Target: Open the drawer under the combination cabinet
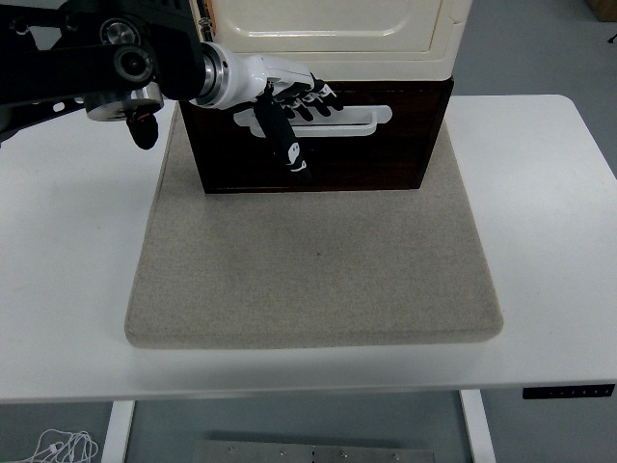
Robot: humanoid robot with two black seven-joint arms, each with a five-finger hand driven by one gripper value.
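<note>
cabinet top cut off, handle partly hidden

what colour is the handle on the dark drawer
White, an elongated loop handle on the dark brown drawer; clearest in the head view.
</note>
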